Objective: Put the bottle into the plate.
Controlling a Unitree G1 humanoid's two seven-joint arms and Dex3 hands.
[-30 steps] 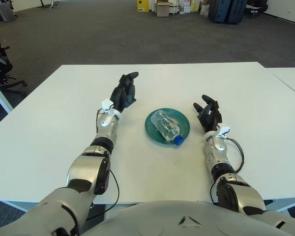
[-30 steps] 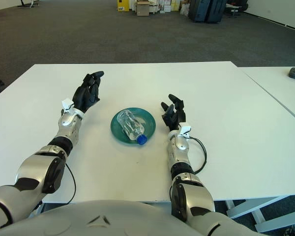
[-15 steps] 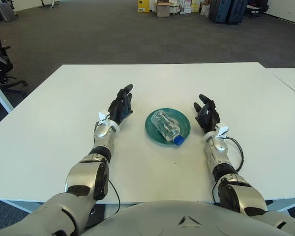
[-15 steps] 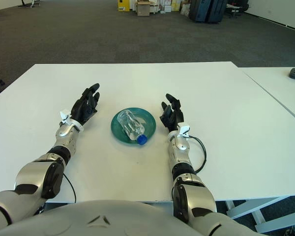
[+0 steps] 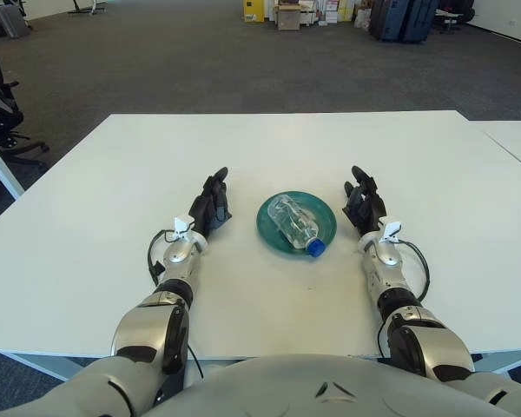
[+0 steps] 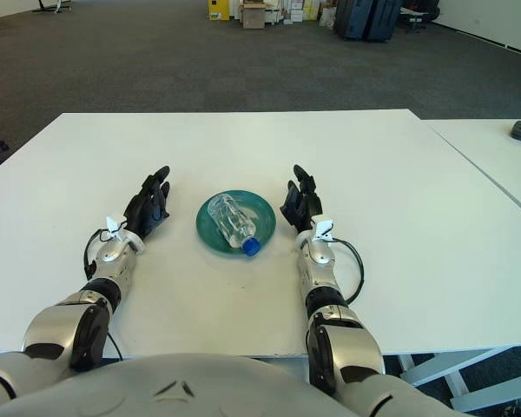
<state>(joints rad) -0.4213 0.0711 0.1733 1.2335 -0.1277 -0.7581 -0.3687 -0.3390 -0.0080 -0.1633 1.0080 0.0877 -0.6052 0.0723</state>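
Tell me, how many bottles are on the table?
1. The clear bottle lies on its side in the green plate, blue cap toward the robot, between the left hand and right hand. Nothing seems hidden.

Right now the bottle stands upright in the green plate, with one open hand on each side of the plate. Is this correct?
Not quite. The bottle does not stand upright: it lies on its side in the green plate, its blue cap toward the robot, as the left eye view shows. The rest holds: the left hand and the right hand are open, one on each side of the plate.
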